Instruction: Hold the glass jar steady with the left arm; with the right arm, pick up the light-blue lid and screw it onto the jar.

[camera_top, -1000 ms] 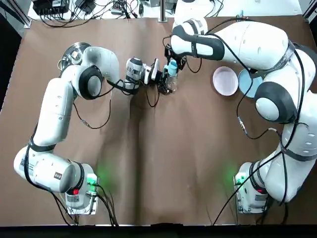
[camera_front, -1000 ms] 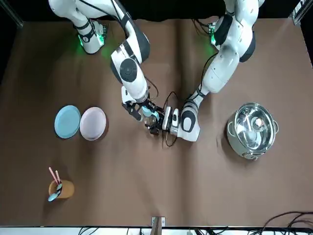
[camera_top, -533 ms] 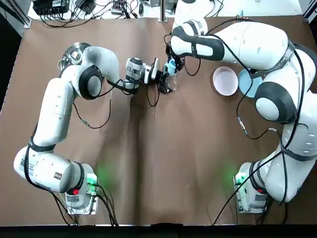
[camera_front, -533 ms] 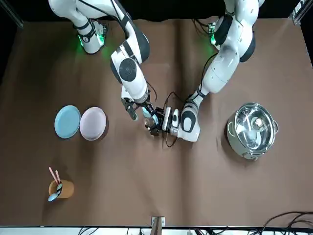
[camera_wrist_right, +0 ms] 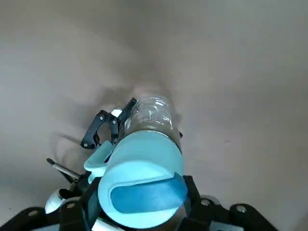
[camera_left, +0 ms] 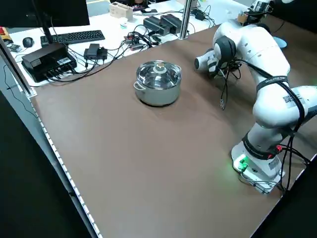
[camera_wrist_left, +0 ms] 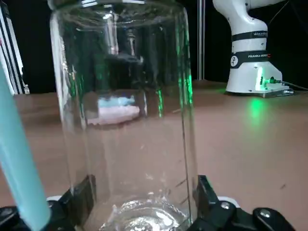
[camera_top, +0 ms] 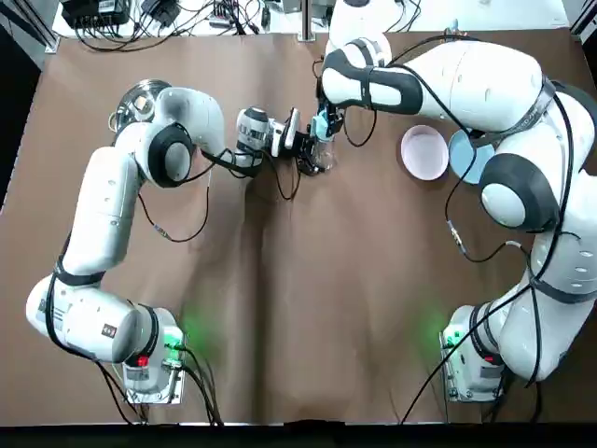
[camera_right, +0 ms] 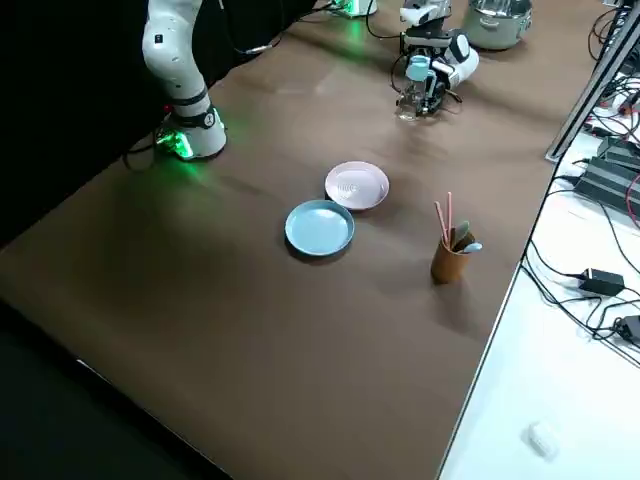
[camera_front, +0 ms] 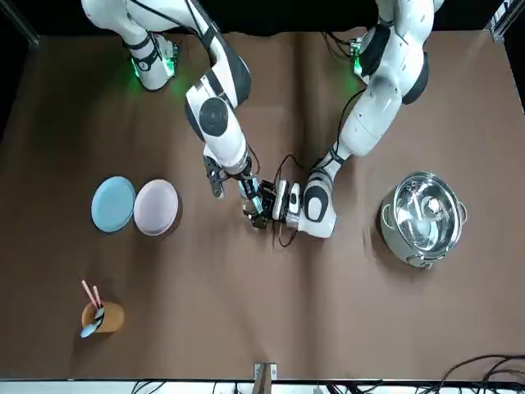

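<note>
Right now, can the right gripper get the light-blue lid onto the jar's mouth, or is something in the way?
Probably yes. The right gripper holds the light-blue lid close above the glass jar, and the left gripper clamps it low down, so its mouth looks free.

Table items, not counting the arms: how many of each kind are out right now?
1 jar, gripped by the left fingers
1 light-blue lid, in the right fingers, over the jar
2 plates: pink plate, blue plate
1 metal pot
1 cup holding utensils
Total: 6
</note>
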